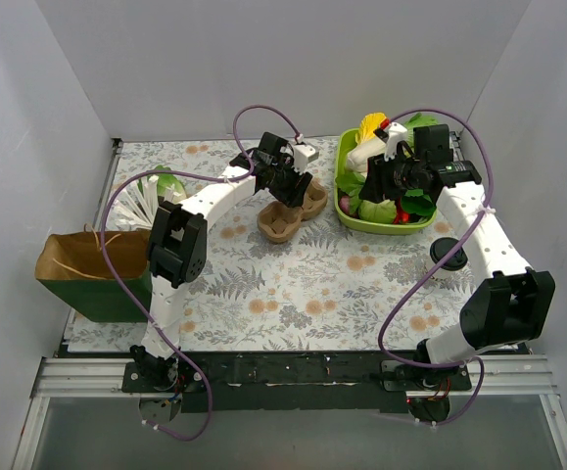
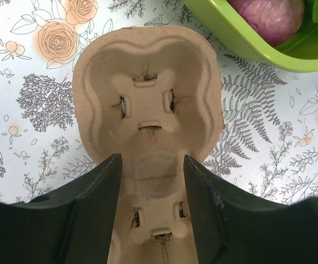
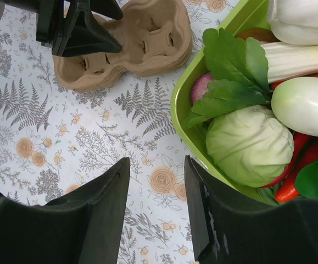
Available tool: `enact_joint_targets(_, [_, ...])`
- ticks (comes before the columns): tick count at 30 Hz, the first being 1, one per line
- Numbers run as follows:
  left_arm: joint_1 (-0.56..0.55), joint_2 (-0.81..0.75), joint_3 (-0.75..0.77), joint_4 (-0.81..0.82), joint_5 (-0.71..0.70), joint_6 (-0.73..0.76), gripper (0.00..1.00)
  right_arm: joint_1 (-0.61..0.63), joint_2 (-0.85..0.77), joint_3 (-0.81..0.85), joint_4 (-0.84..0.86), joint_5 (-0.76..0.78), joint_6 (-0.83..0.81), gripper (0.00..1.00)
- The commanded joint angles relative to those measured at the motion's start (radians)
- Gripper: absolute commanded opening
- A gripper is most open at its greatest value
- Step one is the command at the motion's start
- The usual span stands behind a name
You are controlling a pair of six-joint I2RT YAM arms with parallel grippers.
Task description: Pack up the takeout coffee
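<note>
- Left gripper (image 2: 152, 165): I am seeing it about half open, fingers straddling the narrow waist of the cardboard carrier (image 2: 148, 93) and gripping nothing. I cannot tell whether the pads are touching the pulp.
- Risk: if I am closing here, the jaws are likely pinching soft pulp. That could be buckling it or dragging it toward the green tray (image 2: 246, 47) just beside it.
- Right gripper (image 3: 156, 165): hanging half open and empty over the tablecloth, close by the tray's rim and the cabbage (image 3: 249, 146).
- Takeout coffee (image 1: 449, 253): standing lidded on the table near the right edge, just beside the right forearm, well apart from both grippers.
- Risk: swinging that arm back is threatening to clip the cup, or to snag it with the purple cable (image 1: 393, 313), tipping it.
- Paper bag (image 1: 92, 269): sitting far left, across the table from the cup. A long carry is inviting spills.
</note>
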Motion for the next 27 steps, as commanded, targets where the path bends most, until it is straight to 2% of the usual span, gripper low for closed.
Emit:
enact_joint_targets(1, [0.002,-0.009,0.029,-0.006,0.017,0.003,0.47,-0.005,-0.013,0.004,0.03,0.002,-0.005,0.52])
enact_joint_targets(27, [-0.005,0.019,0.015,-0.017,0.005,0.003,0.49,-0.003,-0.007,0.004,0.033,0.004,-0.014,0.53])
